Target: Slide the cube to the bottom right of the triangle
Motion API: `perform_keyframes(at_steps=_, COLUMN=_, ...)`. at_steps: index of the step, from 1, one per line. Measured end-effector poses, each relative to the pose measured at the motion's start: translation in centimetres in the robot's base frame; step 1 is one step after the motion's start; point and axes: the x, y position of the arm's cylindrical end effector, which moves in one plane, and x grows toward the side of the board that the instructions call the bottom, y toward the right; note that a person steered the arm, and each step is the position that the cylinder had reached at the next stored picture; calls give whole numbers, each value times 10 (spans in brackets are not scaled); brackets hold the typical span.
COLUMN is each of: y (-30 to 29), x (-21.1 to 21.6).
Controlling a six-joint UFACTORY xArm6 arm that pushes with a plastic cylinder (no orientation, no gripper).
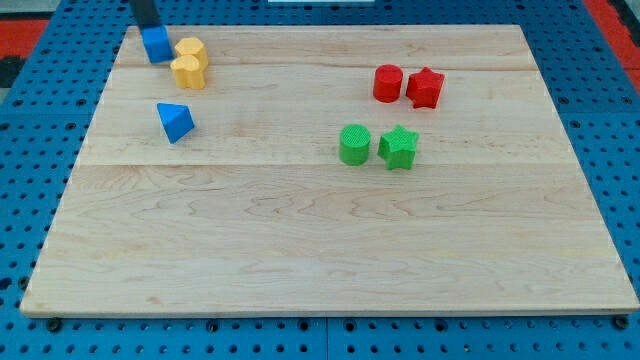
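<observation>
A blue cube (156, 44) sits near the board's top left corner. A blue triangle (175, 121) lies below it, a little to the right. My tip (148, 24) shows as a dark rod at the view's top left, touching the cube's top edge from above. The cube's right side touches a yellow block.
Two yellow blocks (189, 62) sit together right of the cube. A red cylinder (387, 83) and red star (425, 87) are at upper right. A green cylinder (354, 144) and green star (398, 147) lie below them. The wooden board (320, 250) rests on a blue pegboard.
</observation>
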Motion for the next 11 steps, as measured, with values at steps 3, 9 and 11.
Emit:
perform_keyframes(at_steps=3, y=-80, x=189)
perform_keyframes(at_steps=9, y=100, x=111)
perform_keyframes(at_steps=11, y=131, x=125)
